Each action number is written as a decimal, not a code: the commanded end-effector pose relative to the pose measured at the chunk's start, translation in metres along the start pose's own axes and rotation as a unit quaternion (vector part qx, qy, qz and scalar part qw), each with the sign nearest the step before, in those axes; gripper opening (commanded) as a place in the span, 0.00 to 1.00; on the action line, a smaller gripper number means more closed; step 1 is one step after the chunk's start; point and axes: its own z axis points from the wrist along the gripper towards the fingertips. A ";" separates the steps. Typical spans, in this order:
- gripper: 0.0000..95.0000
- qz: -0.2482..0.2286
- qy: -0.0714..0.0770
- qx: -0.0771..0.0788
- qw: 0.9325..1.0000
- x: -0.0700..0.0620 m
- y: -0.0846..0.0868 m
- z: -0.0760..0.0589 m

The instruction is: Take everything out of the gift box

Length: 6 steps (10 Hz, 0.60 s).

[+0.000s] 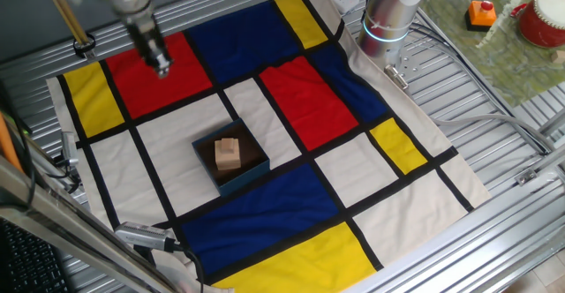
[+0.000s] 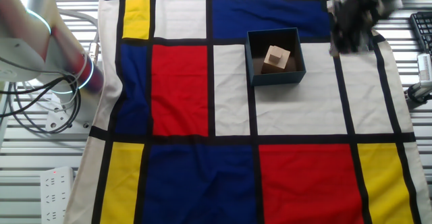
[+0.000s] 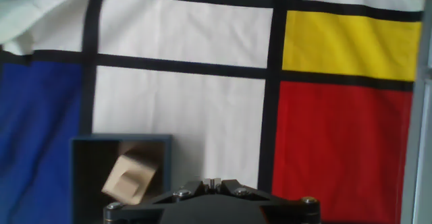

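Note:
The gift box (image 1: pixel 244 180) is small and dark blue with a dark inside. It sits on a white square near the middle of the patterned cloth. A light-tan wooden block (image 1: pixel 229 154) lies inside it. Both also show in the other fixed view, box (image 2: pixel 277 78) and block (image 2: pixel 277 57), and in the hand view, box (image 3: pixel 86 173) and block (image 3: pixel 128 177). My gripper (image 1: pixel 160 64) hangs above the red square, well off to the far left of the box, blurred. In the other fixed view the gripper (image 2: pixel 351 34) is just right of the box. In the hand view its fingertips (image 3: pixel 212 181) meet with nothing between them.
The arm's base (image 1: pixel 389 15) stands at the cloth's far right corner. A small orange toy (image 1: pixel 481 12) and a red pot (image 1: pixel 540 19) sit off the cloth at the back right. A keyboard (image 2: pixel 422 30) and cables lie beside the cloth.

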 end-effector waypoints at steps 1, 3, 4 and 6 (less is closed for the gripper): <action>0.00 0.017 -0.024 0.005 1.000 0.022 0.023 0.000; 0.00 0.029 -0.030 -0.004 0.999 0.024 0.035 0.008; 0.00 0.032 -0.031 -0.006 0.999 0.024 0.041 0.014; 0.00 0.037 -0.027 -0.007 0.999 0.029 0.057 0.032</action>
